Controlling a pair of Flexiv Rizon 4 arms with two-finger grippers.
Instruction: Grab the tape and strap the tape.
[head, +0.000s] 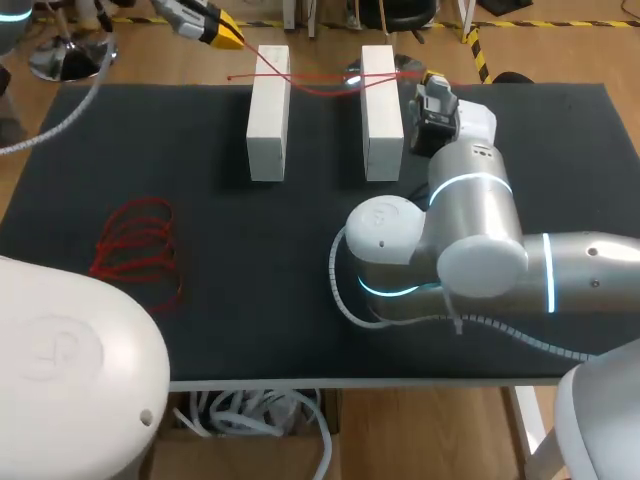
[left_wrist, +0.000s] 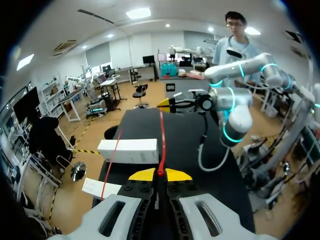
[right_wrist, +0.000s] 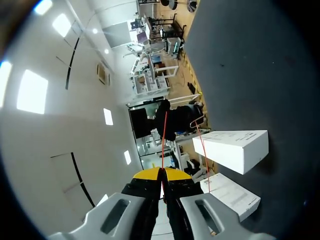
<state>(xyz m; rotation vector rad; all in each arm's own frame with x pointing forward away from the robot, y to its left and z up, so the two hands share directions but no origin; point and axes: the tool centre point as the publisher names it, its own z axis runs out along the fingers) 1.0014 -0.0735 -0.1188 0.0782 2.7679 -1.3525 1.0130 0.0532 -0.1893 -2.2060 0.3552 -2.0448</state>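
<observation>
Plainly, the strapping step is in hand; the red tape (head: 318, 88) runs over the far ends of one white box (head: 268, 110) and the other white box (head: 382, 110), at twelve o'clock on the bench (head: 250, 280); the left gripper (left_wrist: 160, 175), at eleven o'clock, is pressed together on one end; the right gripper (right_wrist: 161, 172), at one o'clock, pinches the other end; a bundle of spare red tape (head: 135, 245) lies at eight o'clock. Next, I judge, both pinches must hold firm while the ends are drawn taut and brought round the boxes.
</observation>
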